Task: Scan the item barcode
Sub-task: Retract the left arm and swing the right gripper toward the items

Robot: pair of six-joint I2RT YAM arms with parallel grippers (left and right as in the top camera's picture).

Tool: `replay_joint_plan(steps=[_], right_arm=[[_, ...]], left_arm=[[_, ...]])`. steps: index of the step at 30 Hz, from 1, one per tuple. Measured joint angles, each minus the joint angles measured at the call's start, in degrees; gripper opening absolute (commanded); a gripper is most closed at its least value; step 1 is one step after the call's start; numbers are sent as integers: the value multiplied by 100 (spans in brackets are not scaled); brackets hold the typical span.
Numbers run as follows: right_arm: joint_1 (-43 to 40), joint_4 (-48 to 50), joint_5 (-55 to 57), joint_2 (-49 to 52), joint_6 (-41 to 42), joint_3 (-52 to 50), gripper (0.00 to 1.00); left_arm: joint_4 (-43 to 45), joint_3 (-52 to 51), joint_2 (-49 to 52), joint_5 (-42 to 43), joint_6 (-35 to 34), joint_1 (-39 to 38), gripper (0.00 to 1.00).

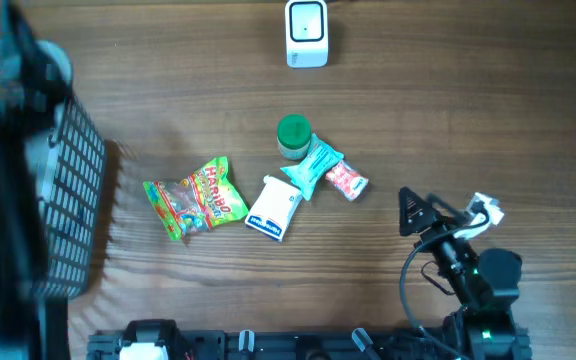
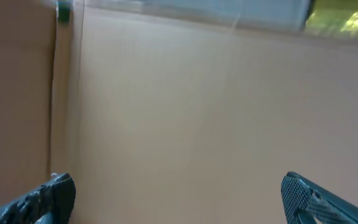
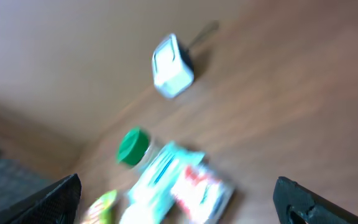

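A white barcode scanner (image 1: 308,33) stands at the table's far edge and also appears in the right wrist view as the scanner (image 3: 171,66). Mid-table lie a green-lidded jar (image 1: 293,135), a teal packet (image 1: 311,167), a red-and-white packet (image 1: 346,181), a white-and-blue pack (image 1: 274,208) and a colourful candy bag (image 1: 196,198). No barcode shows on any item. My right gripper (image 1: 446,208) hovers open to the right of the pile, with the blurred jar (image 3: 133,145) and packets (image 3: 185,183) ahead of the gripper (image 3: 179,199). My left gripper (image 2: 179,199) is open and empty before a plain brown surface.
A grey-blue plastic basket (image 1: 68,210) stands at the left edge of the table. My left arm (image 1: 18,60) is a dark blur above it. Bare wood lies between the pile and the scanner.
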Motion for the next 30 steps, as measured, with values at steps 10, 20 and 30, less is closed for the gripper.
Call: replay_joint_plan(steps=[10,20,30], right_arm=[[0,289,-2177,1005,1233,105,100],[754,-3536,-1888,1032,-48,2645,99],[997,-5252,-1139,1064,-710,3952,99]], left_arm=[[699,-1384,-2706,730,-31,-42,100],[664,-1613,-3289,693,-31,-181,100],[686,-1624,-4723,667,-28,-417,100]])
